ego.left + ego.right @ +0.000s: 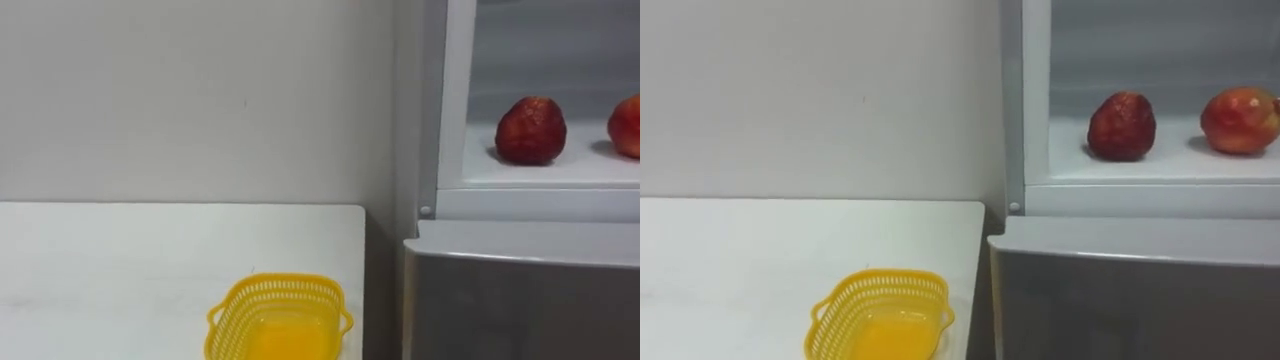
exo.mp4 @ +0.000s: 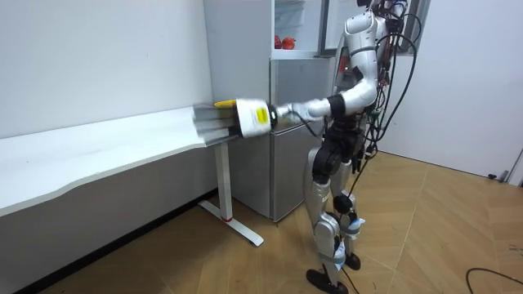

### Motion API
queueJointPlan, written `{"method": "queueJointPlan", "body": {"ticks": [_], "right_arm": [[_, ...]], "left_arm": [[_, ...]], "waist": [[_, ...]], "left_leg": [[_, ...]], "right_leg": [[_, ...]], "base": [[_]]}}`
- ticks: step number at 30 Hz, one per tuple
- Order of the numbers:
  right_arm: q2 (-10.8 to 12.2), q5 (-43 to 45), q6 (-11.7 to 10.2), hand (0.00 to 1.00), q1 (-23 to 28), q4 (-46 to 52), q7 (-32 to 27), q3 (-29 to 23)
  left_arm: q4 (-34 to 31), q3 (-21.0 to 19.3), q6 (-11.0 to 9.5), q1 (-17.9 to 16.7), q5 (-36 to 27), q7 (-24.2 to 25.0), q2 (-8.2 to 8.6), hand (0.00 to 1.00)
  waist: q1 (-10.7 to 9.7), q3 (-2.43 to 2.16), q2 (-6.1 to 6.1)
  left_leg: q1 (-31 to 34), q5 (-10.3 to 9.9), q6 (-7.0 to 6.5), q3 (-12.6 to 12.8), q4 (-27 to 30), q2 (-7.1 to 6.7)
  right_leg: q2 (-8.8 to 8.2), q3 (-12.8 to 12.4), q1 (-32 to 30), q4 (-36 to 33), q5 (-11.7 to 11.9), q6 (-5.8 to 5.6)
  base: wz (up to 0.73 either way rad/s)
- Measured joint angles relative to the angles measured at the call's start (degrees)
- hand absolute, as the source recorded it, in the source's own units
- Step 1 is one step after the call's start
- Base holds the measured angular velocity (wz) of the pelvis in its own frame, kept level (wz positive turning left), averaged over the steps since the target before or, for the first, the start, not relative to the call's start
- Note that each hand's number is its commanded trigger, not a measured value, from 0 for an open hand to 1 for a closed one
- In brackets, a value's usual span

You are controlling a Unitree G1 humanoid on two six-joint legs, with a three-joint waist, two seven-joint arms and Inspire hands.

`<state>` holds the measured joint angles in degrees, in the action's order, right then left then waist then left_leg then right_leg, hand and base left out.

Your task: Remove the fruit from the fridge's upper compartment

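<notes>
- The surface (image 1: 120, 260) is lying at the left, carrying nothing but the basket.
- The basket (image 1: 275, 283) is sitting near the surface's right end, close to the fridge, and is looking empty.
- In the room view the robot is standing before the fridge, holding its left hand (image 2: 252, 119) stretched out at the end of the surface by the basket. The hand is blurred, so I cannot tell whether its fingers are spread, curled or holding anything.
- The fridge (image 1: 520, 290) is standing with its upper compartment open.
- Two red fruits are resting on the shelf (image 1: 560, 172) inside, apart from each other: the dark fruit (image 1: 530, 130) toward the basket side and the paler fruit (image 1: 628, 125) at the right.
- Either fruit is probably going to feel light, round and smooth. That makes it apt to roll or slip, and to bruise under a hard squeeze.
- The fingers should be wrapping round its widest middle from the front, with the thumb opposing.
</notes>
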<state>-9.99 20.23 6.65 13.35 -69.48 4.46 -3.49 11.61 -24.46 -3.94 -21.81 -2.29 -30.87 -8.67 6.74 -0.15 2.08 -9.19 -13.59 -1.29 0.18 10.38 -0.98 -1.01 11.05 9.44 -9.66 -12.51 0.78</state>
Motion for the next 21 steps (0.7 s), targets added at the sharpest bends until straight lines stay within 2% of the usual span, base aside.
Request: {"method": "queueJointPlan", "body": {"ticks": [1,5,8,10,12,15,17,19,21], "right_arm": [[0.06,0.09,0.39,0.00,-0.07,0.88,0.00,0.00],[0.14,0.07,0.56,0.00,-0.27,0.80,0.20,0.01],[0.13,0.30,1.25,0.00,-0.31,0.61,0.82,-0.12],[0.22,0.34,2.26,0.00,-0.71,0.43,2.03,0.01],[0.33,0.50,3.14,0.00,-0.50,0.20,2.07,0.16],[0.44,0.54,4.24,0.00,-0.48,0.15,2.08,0.68],[0.42,0.58,4.69,0.00,-0.63,0.22,1.99,2.40],[0.58,0.68,4.70,0.00,-1.87,0.12,2.40,2.87],[0.64,0.62,4.69,0.00,-2.67,0.09,2.68,4.11]], "left_arm": [[3.78,0.56,0.32,-0.53,-1.42,0.06,1.07,0.00],[15.96,3.86,1.98,-0.56,-3.56,0.72,1.62,0.00],[27.13,5.61,2.70,-0.08,-4.84,4.52,1.73,0.00],[35.92,6.43,4.38,0.44,-5.08,8.24,1.93,0.00],[40.61,7.45,6.03,0.56,-4.89,10.83,2.30,0.00],[43.93,8.22,8.67,0.20,-2.94,14.48,3.03,0.00],[44.69,10.59,9.82,0.31,0.93,16.18,2.95,0.00],[45.75,14.86,11.15,1.30,6.64,18.86,2.91,0.00],[45.75,17.29,11.79,2.39,11.00,21.06,2.90,0.00]], "waist": [[-0.02,-0.09,-0.26],[-0.21,-0.22,-1.11],[-0.32,-0.19,-1.38],[-0.43,-0.07,-1.60],[-0.48,-0.06,-1.63],[-0.55,0.01,-1.72],[-0.87,0.01,-1.83],[-2.48,0.05,-2.00],[-3.49,0.11,-2.24]], "left_leg": [[-0.07,0.00,0.00,-0.02,-0.01,-0.01],[-0.05,-0.01,0.00,-0.53,0.07,-0.01],[-0.39,-0.04,-0.02,-0.73,-0.11,0.00],[-0.47,-0.05,-0.03,-0.70,-0.31,0.24],[-0.54,-0.04,-0.03,-0.42,-0.36,0.25],[-0.49,-0.04,-0.02,-0.30,-0.34,0.28],[-0.42,-0.04,-0.01,-0.40,-0.32,0.26],[0.05,-0.04,-0.01,-0.47,0.17,0.23],[0.14,-0.04,-0.01,-0.41,0.35,0.21]], "right_leg": [[0.01,-0.07,0.02,-0.04,-0.01,-0.01],[-0.04,0.34,0.23,0.11,-0.02,0.01],[-0.07,0.39,0.73,0.13,-0.13,-0.03],[-0.46,0.70,0.74,0.00,-0.21,0.05],[-0.43,0.55,0.72,-0.04,-0.21,0.05],[-0.35,0.48,0.61,-0.01,-0.20,0.07],[-0.33,0.24,0.67,-0.01,-0.21,0.08],[-0.42,0.36,0.53,-0.05,-0.22,0.07],[-0.43,0.26,0.51,0.01,-0.25,0.05]], "base": [[0.00],[0.07],[0.04],[-0.02],[0.00],[0.00],[0.05],[0.05],[-0.02]]}}
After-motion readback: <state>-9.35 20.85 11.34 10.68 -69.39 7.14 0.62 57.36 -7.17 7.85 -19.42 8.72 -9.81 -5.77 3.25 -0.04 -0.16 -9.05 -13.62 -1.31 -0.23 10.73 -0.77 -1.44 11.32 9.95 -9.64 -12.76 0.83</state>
